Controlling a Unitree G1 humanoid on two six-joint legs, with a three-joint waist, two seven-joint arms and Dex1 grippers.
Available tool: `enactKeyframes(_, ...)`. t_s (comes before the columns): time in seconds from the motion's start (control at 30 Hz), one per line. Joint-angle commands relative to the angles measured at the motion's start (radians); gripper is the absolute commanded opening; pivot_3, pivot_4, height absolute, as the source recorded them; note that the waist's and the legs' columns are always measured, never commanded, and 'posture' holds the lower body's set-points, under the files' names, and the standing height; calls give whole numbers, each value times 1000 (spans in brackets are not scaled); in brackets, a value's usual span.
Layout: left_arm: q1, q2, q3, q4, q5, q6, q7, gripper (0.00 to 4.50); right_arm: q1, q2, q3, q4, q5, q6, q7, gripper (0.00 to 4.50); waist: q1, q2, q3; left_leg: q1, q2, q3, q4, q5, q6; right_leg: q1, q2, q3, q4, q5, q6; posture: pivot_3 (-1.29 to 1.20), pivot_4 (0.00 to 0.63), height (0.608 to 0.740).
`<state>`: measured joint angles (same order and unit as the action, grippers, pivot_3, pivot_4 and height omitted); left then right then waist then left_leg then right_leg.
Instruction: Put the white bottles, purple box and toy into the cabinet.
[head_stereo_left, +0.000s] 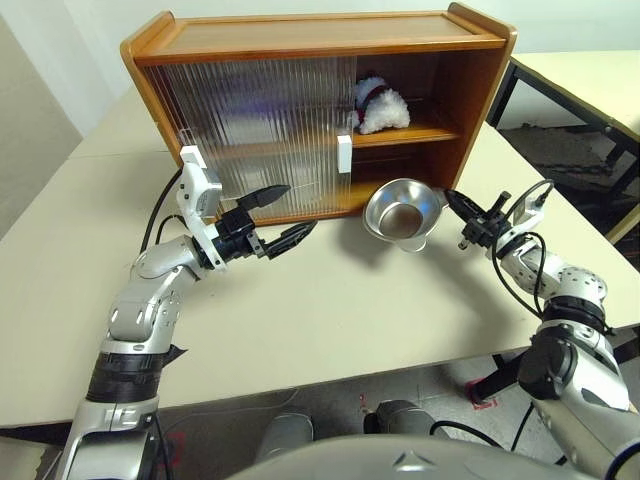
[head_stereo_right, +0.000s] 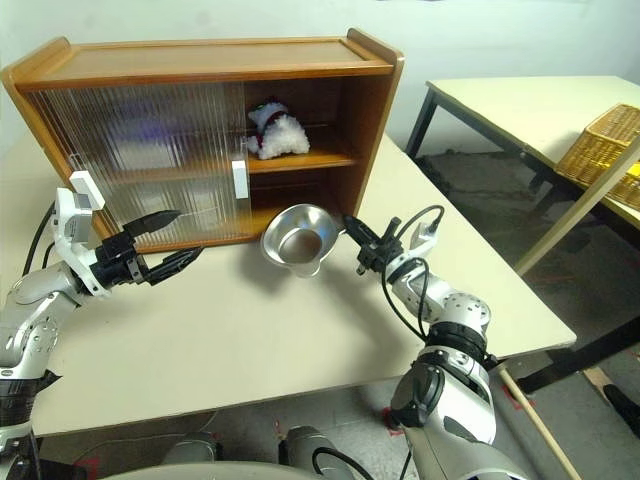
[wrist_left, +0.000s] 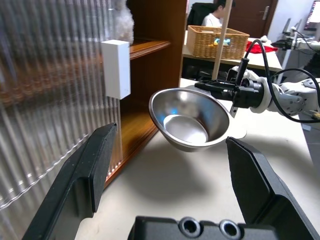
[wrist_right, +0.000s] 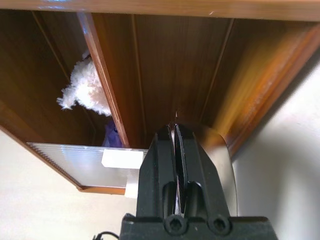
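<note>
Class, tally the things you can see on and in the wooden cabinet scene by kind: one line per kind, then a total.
Cabinet: 1
Plush toy on the upper shelf: 1
Steel bowl, gripped at its rim by the right gripper: 1
White door handles: 2
Robot grippers, counting the open left gripper: 2
Total: 7
</note>
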<state>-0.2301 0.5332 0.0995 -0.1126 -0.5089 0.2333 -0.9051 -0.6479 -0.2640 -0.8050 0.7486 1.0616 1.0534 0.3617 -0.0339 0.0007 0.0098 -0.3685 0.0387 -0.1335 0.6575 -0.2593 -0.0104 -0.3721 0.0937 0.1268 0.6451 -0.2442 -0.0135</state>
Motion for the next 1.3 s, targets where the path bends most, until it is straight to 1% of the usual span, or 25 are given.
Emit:
enactKeyframes(0.03, -4, 6, -7, -2, 12, -1, -4, 4500, -27, 16, -3, 21, 6, -51, -6, 29, 0, 0, 0, -1, 0, 0, 0, 0, 0, -1, 0, 0, 0, 0, 0, -47, 0, 740)
enactKeyframes(0.17, -2, 7, -5, -2, 12, -1, -4, 4500, -60, 39, 2, 68, -9, -139, 4, 29, -1, 0, 0, -4, 1, 1, 0, 0, 0, -5, 0, 0, 1, 2, 0, -47, 0, 740)
enactKeyframes(0.27, 1, 11, -2, -1, 13, -4, -6, 4500, -87, 45, -1, 120, -17, -203, 16, 29, -1, 0, 0, -5, 1, 1, 0, 0, 0, -7, 0, -1, 2, 5, 4, -42, 0, 740)
enactKeyframes(0.37, 7, 17, 3, -2, 13, -6, -9, 4500, -125, 51, -9, 194, -26, -288, 23, 29, -1, 0, 0, -5, 1, 1, 0, 0, 0, -8, 0, -1, 3, 5, 4, -39, 0, 740)
enactKeyframes(0.53, 14, 24, 11, -6, 10, -5, -9, 4500, -160, 71, -12, 254, -31, -373, 14, 29, -1, 0, 0, -5, 2, 0, 0, 0, 0, -9, 0, -1, 4, 5, 3, -23, 0, 740)
enactKeyframes(0.77, 35, 41, 25, -29, 1, 4, -3, 4500, -208, 124, -33, 333, -34, -539, 4, 29, 2, 1, 0, -7, 2, -8, 0, 0, 0, -11, 0, -1, 4, 7, -1, -8, 0, 740)
enactKeyframes(0.83, 42, 46, 29, -37, -2, 7, -1, 4500, -224, 138, -45, 358, -32, -592, 4, 29, 3, 1, 0, -8, 2, -9, 0, 0, 0, -12, 0, -1, 4, 11, -8, 0, 0, 740)
enactKeyframes(1.03, 50, 61, 40, -56, -6, 21, 4, 4500, -266, 160, -88, 442, -23, -734, 19, 29, 8, 1, 0, -12, 3, -12, 1, 0, 0, -15, 0, -3, 4, 12, -10, 10, 0, 740)
enactKeyframes(1.3, 46, 85, 59, -73, -12, 42, 7, 4500, -299, 176, -133, 524, -24, -879, 35, 29, 11, 1, 0, -12, 4, -13, 1, 0, 0, -16, -1, -3, 4, 12, -11, 28, 0, 740)
